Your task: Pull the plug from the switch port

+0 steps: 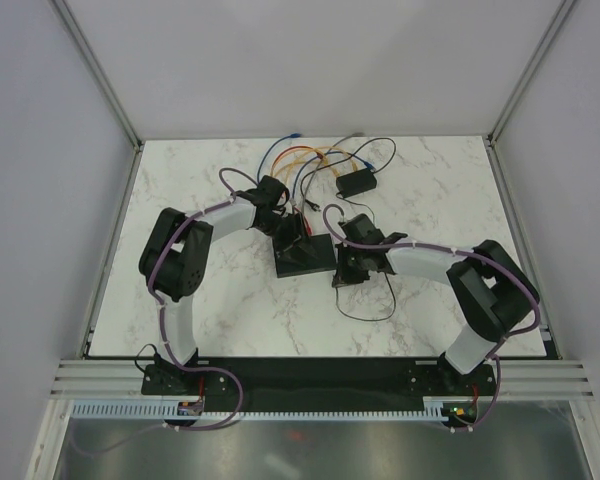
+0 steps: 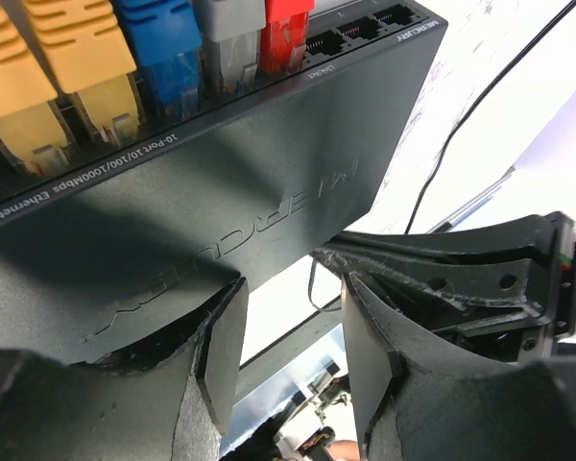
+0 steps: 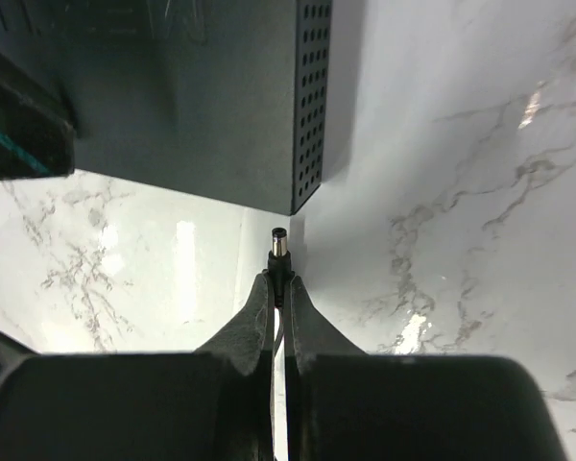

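**Plug clear of the switch, pinched in the right gripper**

In the right wrist view we see the right gripper [image 3: 279,280] with its fingers pressed together on a small metal-tipped plug [image 3: 279,245]. The plug's thin cord runs back between the fingers. Its tip points toward the switch [image 3: 202,106] and sits just beside the near corner, by the perforated side wall. A small gap separates the two, and the plug is in no port.

From above, we see the switch lying flat near the middle of the marble table [image 1: 230,320], between the two grippers. The left gripper [image 2: 293,288] has its fingers spread, and an edge of the switch lies right at their tips. We cannot tell whether they touch it. Along the port edge sit two orange connectors [image 2: 72,58], a blue connector [image 2: 163,48], a grey connector [image 2: 228,38] and a red connector [image 2: 286,34]. A small black adapter block [image 1: 357,183] lies farther back, apart from the switch.
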Tool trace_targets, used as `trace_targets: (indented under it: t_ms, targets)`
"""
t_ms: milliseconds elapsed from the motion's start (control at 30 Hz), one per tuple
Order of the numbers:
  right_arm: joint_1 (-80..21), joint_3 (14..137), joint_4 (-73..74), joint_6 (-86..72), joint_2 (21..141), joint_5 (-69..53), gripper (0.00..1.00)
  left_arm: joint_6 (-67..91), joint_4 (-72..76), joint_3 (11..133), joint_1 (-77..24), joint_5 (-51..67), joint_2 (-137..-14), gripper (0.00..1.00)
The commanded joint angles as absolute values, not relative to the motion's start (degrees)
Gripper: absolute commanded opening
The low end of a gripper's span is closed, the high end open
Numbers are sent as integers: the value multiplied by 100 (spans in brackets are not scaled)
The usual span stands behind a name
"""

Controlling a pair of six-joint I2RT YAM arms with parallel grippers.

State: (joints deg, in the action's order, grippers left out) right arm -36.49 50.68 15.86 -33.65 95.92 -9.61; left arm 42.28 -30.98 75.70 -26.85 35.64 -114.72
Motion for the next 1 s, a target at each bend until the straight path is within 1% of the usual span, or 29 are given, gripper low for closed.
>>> trace_targets:
  t_ms: [0,167,200,267,433,467,567,833,967]
  targets:
    - [-3665,4878,1547,-3322,9476,-1250,0,4219,-3199,7321,-2716,2883,-11856,53]
    - [-3586,5220,2187,-2833,8851,-239,0,3859,-3199,7260,-2725,2804,-11488,54]
    - [-3560,5334,2545,-2726,8781,-37,0,3763,-3208,7242,-2725,2778,-11365,55]
    - [-3341,5693,2977,-2541,8640,445,0,3525,-3260,7172,-2725,2673,-10953,57]
    - [-2875,6379,3191,-2242,8534,1106,0,3139,-3410,6953,-2742,2409,-9977,63]
    - [-2770,6511,3190,-2198,8612,1308,0,3103,-3532,6926,-2742,2295,-9715,64]
    - [-2541,7074,3016,-2127,9095,1389,0,2962,-3673,6777,-2742,2189,-9152,65]
    - [-2399,8628,2610,-2381,11108,923,0,2909,-3823,6223,-2742,2144,-7999,66]
    - [-2312,9070,2619,-2469,11724,1239,0,2900,-3876,6021,-2742,2162,-7577,66]
